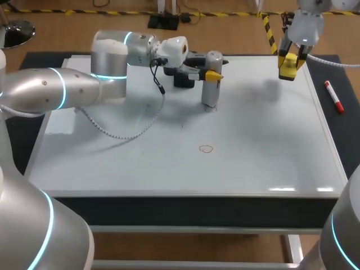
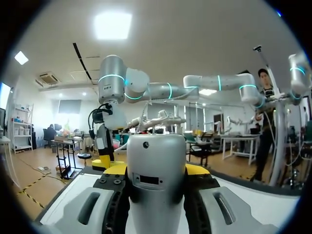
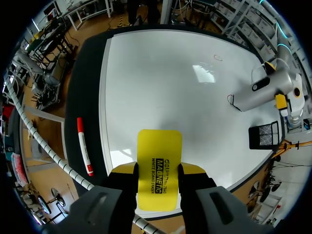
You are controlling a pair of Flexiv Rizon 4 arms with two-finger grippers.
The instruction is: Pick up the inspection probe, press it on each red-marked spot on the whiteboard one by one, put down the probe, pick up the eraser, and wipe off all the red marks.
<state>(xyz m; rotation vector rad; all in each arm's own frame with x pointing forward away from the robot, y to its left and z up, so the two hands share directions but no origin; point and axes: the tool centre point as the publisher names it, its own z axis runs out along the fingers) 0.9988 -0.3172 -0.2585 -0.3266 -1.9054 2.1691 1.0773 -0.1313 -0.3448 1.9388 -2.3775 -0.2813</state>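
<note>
Left tool (image 1: 211, 73) is clamped on the probe (image 1: 210, 93), one finger on each side of the grey body. The probe stands pretty much upright with its foot just above the whiteboard (image 1: 253, 140), far side and about the middle. There's a faint ring (image 1: 211, 108) right at the base, so I'd say it's moving just over one spot.

To do this well, I'd push straight down with no sideways lean. That tall body looks like it would tip or skid on the slick board, and a skid would smear the ink. After that, lift it fully clear before moving. Nearer the front edge there's another red circle (image 1: 206, 148), well apart from this one.

Right tool (image 3: 158, 171) hangs over the board's far right corner, closed on the yellow eraser (image 3: 159, 146). It's well out of the way. A red marker pen (image 1: 333, 96) lies on the dark tabletop (image 1: 349, 146), just off the board's right edge.
</note>
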